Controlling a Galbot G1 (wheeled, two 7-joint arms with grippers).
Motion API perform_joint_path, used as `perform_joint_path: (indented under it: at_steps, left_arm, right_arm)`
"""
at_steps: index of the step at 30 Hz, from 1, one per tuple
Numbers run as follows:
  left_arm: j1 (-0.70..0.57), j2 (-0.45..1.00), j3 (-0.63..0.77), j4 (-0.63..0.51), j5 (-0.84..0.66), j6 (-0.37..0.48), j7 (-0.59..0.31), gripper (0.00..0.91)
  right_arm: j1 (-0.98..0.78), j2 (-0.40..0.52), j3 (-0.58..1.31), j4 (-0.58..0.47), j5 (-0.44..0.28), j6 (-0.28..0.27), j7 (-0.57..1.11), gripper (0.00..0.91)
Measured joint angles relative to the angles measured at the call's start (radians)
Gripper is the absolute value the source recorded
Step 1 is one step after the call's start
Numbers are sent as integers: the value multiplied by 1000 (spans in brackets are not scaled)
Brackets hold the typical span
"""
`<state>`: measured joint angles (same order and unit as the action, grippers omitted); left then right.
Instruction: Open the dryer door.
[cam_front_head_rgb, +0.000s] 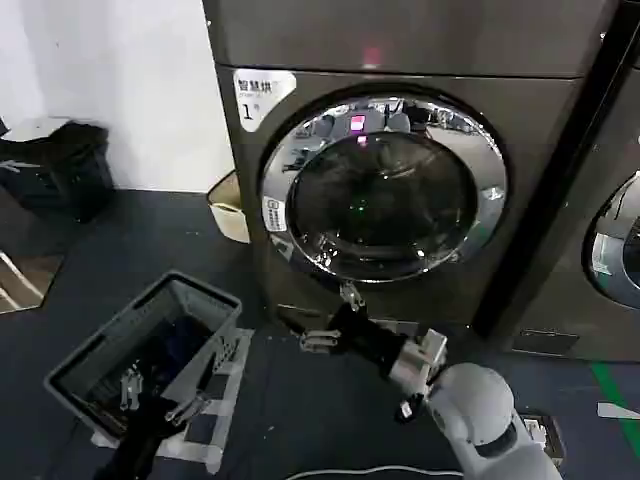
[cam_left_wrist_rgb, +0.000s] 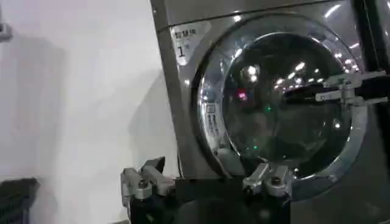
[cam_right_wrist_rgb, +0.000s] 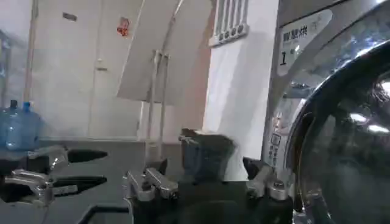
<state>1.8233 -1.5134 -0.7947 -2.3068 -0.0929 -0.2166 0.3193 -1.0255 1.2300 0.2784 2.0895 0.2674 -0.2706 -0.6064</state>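
Observation:
The dryer door (cam_front_head_rgb: 383, 188) is a big round porthole with a shiny chrome rim, dark glass and a small white sticker (cam_front_head_rgb: 273, 213) on its left rim. It sits flush against the grey dryer front. My right gripper (cam_front_head_rgb: 330, 318) hangs open just below the door's lower rim, nothing between its fingers. In the right wrist view the door (cam_right_wrist_rgb: 341, 140) lies close beside the open right gripper (cam_right_wrist_rgb: 207, 182). My left gripper (cam_front_head_rgb: 160, 397) stands open low on the left over a basket. The left wrist view shows the door (cam_left_wrist_rgb: 283, 103) beyond the open left gripper (cam_left_wrist_rgb: 206, 181).
A grey laundry basket (cam_front_head_rgb: 95, 355) sits on the dark floor at the left. A beige basin (cam_front_head_rgb: 230, 210) leans beside the dryer, and a black bin (cam_front_head_rgb: 55, 165) stands against the white wall. A neighbouring machine (cam_front_head_rgb: 600, 250) stands on the right.

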Motion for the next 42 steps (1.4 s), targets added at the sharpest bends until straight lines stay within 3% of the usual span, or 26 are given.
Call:
perform_joint_path:
  at_steps: [13,23,27,42]
  left_arm:
    - [7,4,17,-2,50,23,-12,907]
    - [12,1,17,0,56,41,-9,907]
    - [9,-2,17,0,26,87,2,907]
    - [14,-10,15,-15,-3,120,-2,907]
  right_arm:
    - [156,-52,35,-206,1,78,-63,907]
    - [299,3,-23,-428,-52,131,-66,907]
    - [364,30,-52,-498,-63,139,-59,907]
    - [530,125,-147,-688,-82,152,-18,907]
